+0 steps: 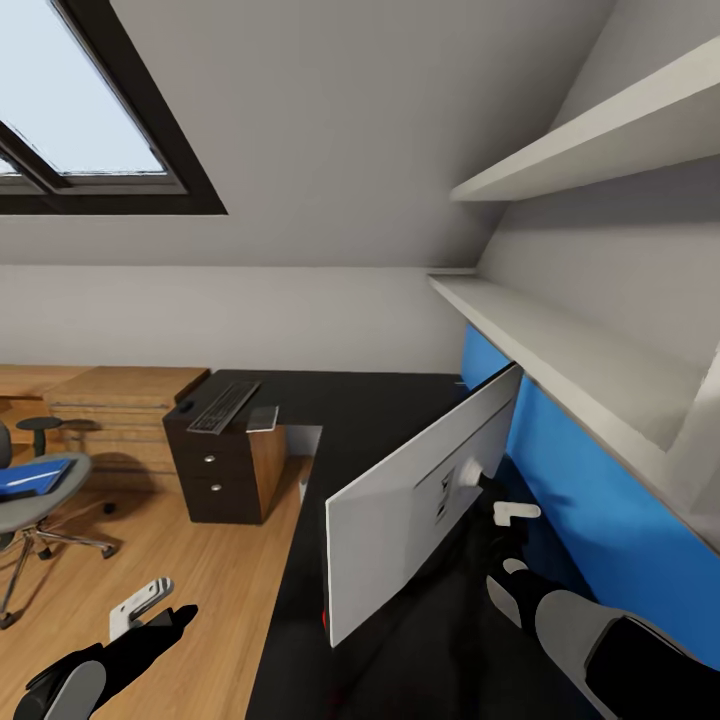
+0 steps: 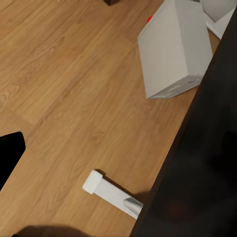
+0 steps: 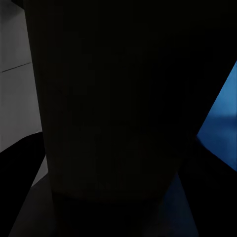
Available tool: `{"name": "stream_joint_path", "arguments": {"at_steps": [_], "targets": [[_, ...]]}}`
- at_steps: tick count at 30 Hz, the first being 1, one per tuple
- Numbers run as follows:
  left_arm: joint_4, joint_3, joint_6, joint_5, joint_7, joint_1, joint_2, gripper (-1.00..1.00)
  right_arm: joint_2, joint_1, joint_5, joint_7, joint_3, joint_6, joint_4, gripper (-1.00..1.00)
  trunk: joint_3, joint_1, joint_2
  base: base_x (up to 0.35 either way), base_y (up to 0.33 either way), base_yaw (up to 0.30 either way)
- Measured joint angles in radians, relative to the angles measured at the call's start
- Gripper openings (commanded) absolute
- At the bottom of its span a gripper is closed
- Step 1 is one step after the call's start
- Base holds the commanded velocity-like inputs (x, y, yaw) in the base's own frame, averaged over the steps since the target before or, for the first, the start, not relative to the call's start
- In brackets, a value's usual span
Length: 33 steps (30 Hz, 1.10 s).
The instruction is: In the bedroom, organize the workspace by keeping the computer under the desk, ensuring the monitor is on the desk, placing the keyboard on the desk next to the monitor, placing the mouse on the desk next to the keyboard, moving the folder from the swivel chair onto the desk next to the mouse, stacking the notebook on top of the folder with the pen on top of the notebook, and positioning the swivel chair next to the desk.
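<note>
On the left, the blue folder (image 1: 35,477) lies on the swivel chair (image 1: 40,505). My left fingers (image 1: 140,603) look spread and empty. The keyboard (image 1: 223,406) rests on the worktop (image 1: 340,480). The monitor (image 1: 420,500) tilts there; my right fingers (image 1: 516,512) reach behind it, but I cannot tell their hold. I should stand it up slowly.

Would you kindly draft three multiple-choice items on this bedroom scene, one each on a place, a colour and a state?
1. Where does the keyboard lie?
A. on the desk's far left end
B. on the floor
C. on the chair

2. What colour is the folder on the chair?
A. red
B. blue
C. green

3. How does the monitor face?
A. screen toward the camera
B. flat on its screen
C. grey back toward the camera

Answers: 1 A, it rests on the desk top above the drawers. 2 B, a bright blue sheet lies on the seat. 3 C, the head view shows its pale back and mount.
</note>
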State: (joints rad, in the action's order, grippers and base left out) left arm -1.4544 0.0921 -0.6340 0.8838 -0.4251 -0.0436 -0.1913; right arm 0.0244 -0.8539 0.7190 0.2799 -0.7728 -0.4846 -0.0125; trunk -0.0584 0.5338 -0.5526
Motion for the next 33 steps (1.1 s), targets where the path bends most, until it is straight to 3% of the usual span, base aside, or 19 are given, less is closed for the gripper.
{"name": "stream_joint_path", "arguments": {"at_steps": [19, 33], "targets": [[0.0, 0.0, 0.0, 0.004, 0.0, 0.0, 0.001, 1.0, 0.0, 0.0, 0.0, 0.0, 0.0, 0.0, 0.0, -1.0, 0.0, 0.0, 0.0, 0.18, 0.0, 0.0], [0.0, 0.0, 0.0, 0.005, 0.0, 0.0, 0.001, 1.0, -0.001, 0.0, 0.003, 0.0, 0.0, 0.0, 0.0, -1.0, 0.001, 0.0, 0.0, 0.019, 0.0, -0.011]]}}
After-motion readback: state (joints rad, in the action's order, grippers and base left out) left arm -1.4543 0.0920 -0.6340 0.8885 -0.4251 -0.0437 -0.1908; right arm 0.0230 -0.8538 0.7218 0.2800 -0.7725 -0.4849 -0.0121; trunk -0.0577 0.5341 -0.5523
